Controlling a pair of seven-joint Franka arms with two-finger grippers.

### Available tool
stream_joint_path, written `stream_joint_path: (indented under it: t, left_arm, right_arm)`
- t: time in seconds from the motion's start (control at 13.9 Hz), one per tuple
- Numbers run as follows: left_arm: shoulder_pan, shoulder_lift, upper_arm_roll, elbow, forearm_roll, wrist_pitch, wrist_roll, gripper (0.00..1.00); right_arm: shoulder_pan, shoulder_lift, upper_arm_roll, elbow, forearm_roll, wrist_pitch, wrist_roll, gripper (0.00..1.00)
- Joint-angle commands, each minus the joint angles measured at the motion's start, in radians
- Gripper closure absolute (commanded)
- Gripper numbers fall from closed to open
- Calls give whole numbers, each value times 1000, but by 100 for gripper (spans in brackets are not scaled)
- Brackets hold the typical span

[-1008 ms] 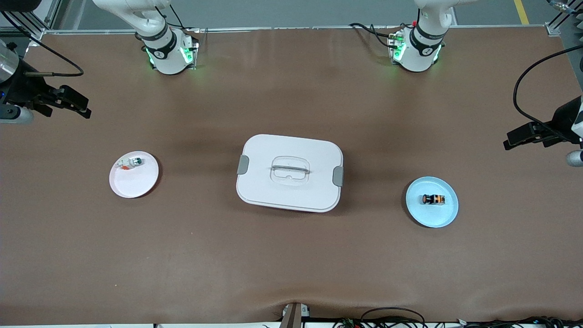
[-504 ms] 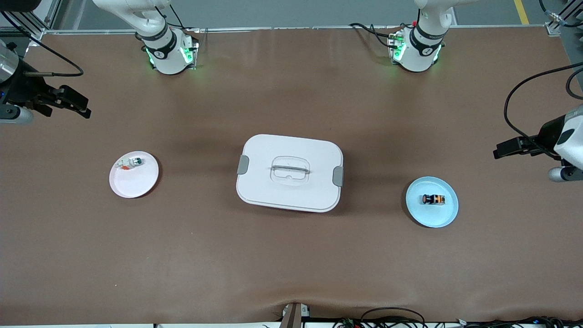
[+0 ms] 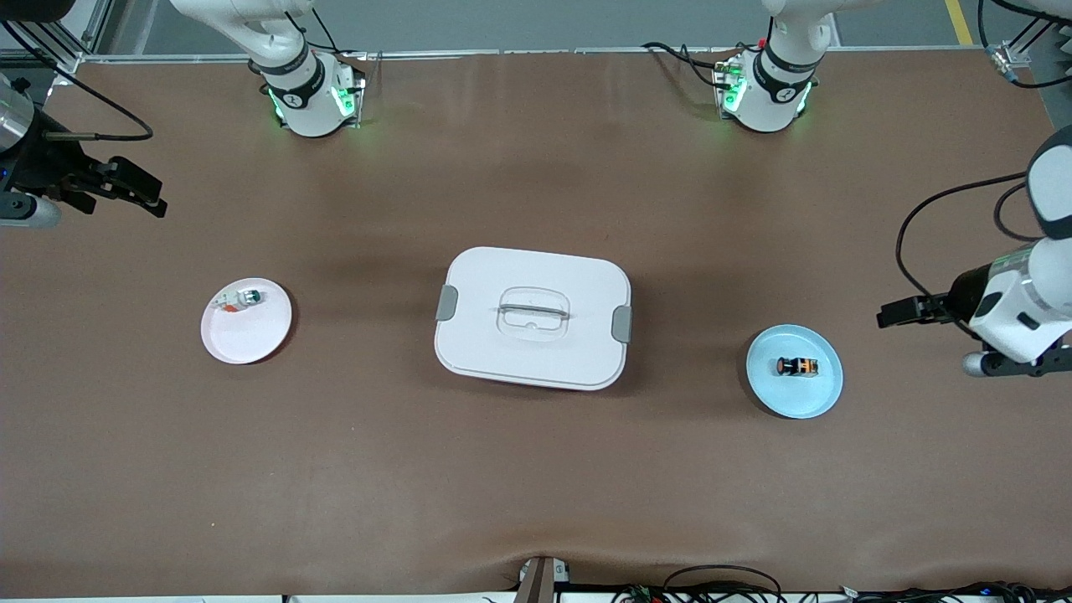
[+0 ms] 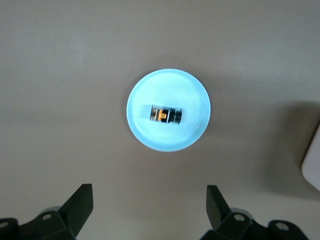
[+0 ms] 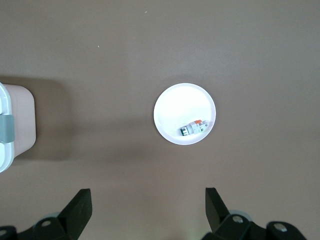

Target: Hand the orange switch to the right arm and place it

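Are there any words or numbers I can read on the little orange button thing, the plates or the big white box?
None can be read.
orange switch on the blue plate: orange marks only, too blurred for letters.
white-and-green part on the white plate: too small to tell.
white box: plain lid, no text visible.

Two robot arms stand at the worktop (image 3: 536, 469), bases at the top of the frame, each ending in one gripper: the left gripper (image 3: 894, 316) at the right edge, the right gripper (image 3: 138, 188) at the upper left. Two plates: one blue plate (image 3: 816, 398), one white plate (image 3: 243, 339). One orange switch (image 3: 796, 366). One white-and-green part (image 3: 241, 298). One lidded white box (image 3: 533, 316) at center.
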Motion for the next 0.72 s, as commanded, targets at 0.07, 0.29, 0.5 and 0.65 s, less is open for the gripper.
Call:
stream_joint_path:
  t: [0.07,0.29,0.5,0.65]
  left_arm:
    - [-3,-10,-4,-99,-1,127,17,0]
    - [-5,10,-5,-136,1,190,17,0]
    - [-16,50,-5,-144,21,233,17,0]
    - [-20,79,-5,-144,24,267,17,0]
  right_arm:
    - [7,-17,-1,-12,-3,19,2,0]
    - [7,-20,-1,-12,-3,30,0,0]
    - [9,-22,0,-13,-2,35,2,0]
    - [11,-23,0,-18,0,33,3,0]
